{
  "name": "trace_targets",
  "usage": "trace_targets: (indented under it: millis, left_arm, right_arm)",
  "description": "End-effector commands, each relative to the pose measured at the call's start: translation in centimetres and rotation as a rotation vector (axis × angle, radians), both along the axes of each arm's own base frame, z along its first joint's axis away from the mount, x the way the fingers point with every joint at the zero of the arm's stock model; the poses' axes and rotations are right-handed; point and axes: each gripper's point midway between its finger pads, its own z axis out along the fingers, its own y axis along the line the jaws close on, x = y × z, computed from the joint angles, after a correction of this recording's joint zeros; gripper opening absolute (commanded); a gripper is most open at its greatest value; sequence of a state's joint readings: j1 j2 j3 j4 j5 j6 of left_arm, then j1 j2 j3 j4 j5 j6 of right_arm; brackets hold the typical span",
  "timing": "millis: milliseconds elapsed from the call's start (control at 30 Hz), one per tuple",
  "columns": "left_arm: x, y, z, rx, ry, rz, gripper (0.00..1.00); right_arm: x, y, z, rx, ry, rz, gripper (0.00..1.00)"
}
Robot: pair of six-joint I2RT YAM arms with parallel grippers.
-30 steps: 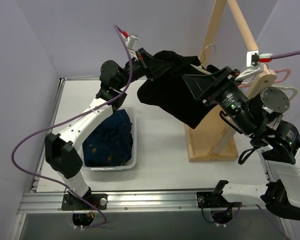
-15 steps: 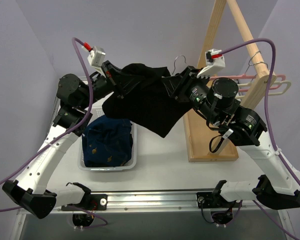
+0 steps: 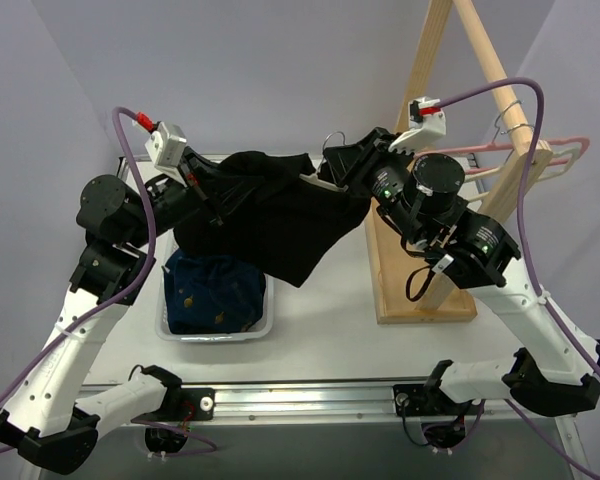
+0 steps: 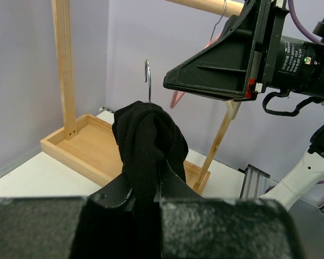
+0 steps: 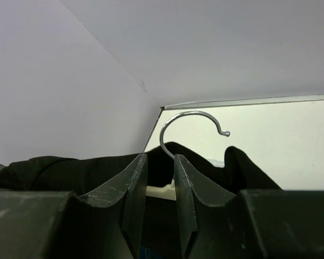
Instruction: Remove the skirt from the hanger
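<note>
Aloft between the arms, the black pleated skirt [image 3: 280,225] drapes limp over the cream hanger [image 5: 159,192]. The left gripper [image 4: 151,178] pinches a bunched fold. The right gripper [image 5: 160,158] clamps the hanger's neck. Soft, light cloth; a gathered handful probably grips best.

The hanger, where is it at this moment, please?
Top view: the hanger is mid-air left of the wooden rack, draped by the skirt, between the left gripper and the right gripper.

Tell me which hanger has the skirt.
The cream hanger, off the wooden rack: the black skirt drapes over it, its wire hook sticking out. The pink hanger hangs bare on that rack.
</note>
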State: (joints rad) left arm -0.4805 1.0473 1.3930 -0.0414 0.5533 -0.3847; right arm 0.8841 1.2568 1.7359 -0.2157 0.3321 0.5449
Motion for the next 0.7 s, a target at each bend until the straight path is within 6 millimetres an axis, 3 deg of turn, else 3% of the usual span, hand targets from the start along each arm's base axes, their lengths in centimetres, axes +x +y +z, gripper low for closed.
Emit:
trace_targets:
  millis: [0, 200, 667]
  left_arm:
    - [-0.6, 0.8, 2.0, -0.042, -0.08, 0.022, 0.02]
    - [-1.1, 1.2, 2.5, -0.046, -0.12, 0.027, 0.02]
    - [-1.3, 1.3, 4.1, -0.056, -0.159, 0.028, 0.02]
  right_arm:
    - [0.9, 0.5, 0.7, 0.045, -0.018, -0.024, 0.23]
    - [1.2, 1.3, -0.1, 0.047, 0.001, -0.008, 0.23]
    - [0.9, 1.1, -2.4, 0.045, 0.046, -0.014, 0.27]
